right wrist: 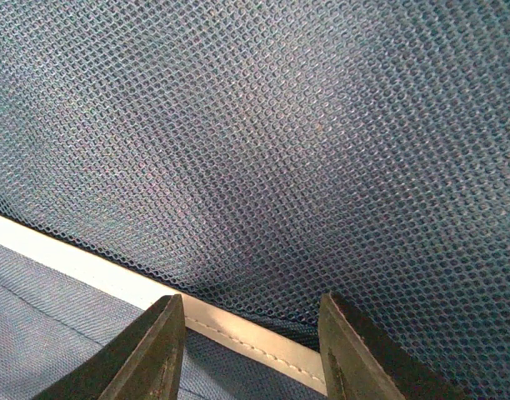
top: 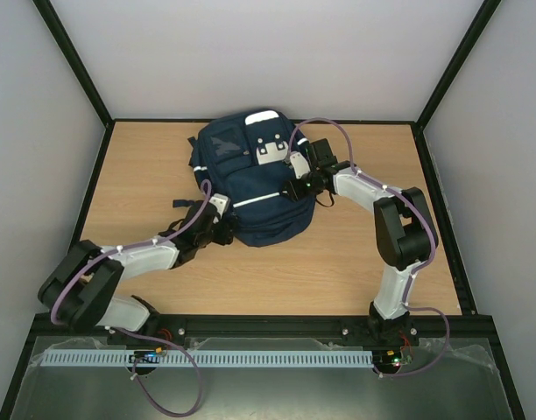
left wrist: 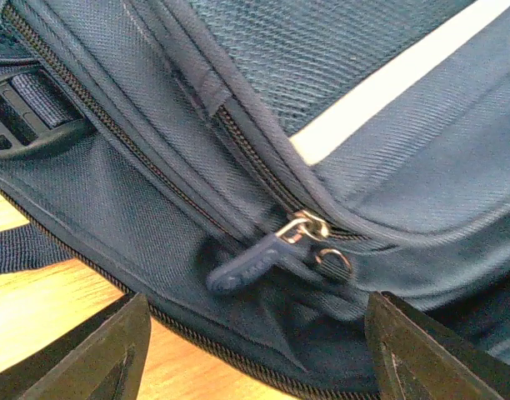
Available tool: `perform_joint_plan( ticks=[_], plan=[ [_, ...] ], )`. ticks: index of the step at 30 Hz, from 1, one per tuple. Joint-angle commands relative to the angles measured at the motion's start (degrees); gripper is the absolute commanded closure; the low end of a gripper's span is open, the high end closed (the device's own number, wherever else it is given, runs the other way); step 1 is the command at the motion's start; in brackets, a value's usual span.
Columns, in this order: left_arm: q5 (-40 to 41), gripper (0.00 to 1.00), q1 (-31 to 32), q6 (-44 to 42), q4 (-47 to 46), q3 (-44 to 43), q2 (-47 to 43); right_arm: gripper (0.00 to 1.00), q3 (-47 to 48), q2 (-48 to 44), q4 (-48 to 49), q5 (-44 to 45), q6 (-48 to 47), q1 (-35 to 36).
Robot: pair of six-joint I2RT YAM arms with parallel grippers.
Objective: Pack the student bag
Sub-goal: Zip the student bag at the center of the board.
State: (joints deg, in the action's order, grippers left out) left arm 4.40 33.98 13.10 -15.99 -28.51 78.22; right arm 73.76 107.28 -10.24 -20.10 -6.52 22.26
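White walls (top: 268, 52) and a black metal frame (top: 75, 61) enclosed a light wooden table (top: 145, 175). On it lay the large navy blue fabric student bag (top: 255, 188), flat with its front pockets facing up, close to the far edge and about midway between the left and right edges. The black-and-white left arm (top: 141, 256) reached from the near left corner to the bag's near left side. The matching right arm (top: 399, 227) rose from the near edge towards the right, elbow bent close to the right edge, and reached across to the bag's right side. The left gripper (left wrist: 257, 333) hovered just beside the bag's lower seam, its two dark fingers (left wrist: 113, 350) set wide apart and closed on nothing. The right gripper (right wrist: 251, 308) sat tight against the bag's blue mesh panel (right wrist: 280, 150). Its fingers (right wrist: 155, 350) were also apart, their tips resting on the fabric. A thin white stripe (left wrist: 388, 83) ran across the bag's front and, in the right wrist view, crossed the gap between that gripper's fingers. Pale grey and white patches (top: 272, 149) sat on the upper pockets. A black plastic buckle (left wrist: 22, 125) on a dark strap lay at the bag's edge. A navy rubber zip pull (left wrist: 251, 262) hung from a brass-coloured slider, above and between the left fingers, with a small metal ring (left wrist: 332, 260) just beside it.
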Motion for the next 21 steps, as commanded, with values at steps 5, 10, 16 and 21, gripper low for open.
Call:
perform_joint_plan(
  ticks=[5,10,16,21],
  plan=[
    [-0.7,0.32,-1.4,-4.4,-4.9,-1.9,5.5,0.56,0.3,1.2,-3.3,-0.2,0.4,0.2],
    [-4.5,0.53,-1.4,-4.9,-7.3,-0.9,5.1,0.56,-0.3,0.7,-3.3,0.1,0.0,0.2],
    [-7.5,0.71,-1.2,-4.2,-8.2,1.3,3.5,0.56,-0.6,0.0,-3.3,-0.7,0.1,0.2],
    [-8.7,0.85,-1.0,-3.2,-7.3,2.0,1.9,0.56,-0.6,-0.3,-3.5,-1.6,0.4,0.2]
  ],
)
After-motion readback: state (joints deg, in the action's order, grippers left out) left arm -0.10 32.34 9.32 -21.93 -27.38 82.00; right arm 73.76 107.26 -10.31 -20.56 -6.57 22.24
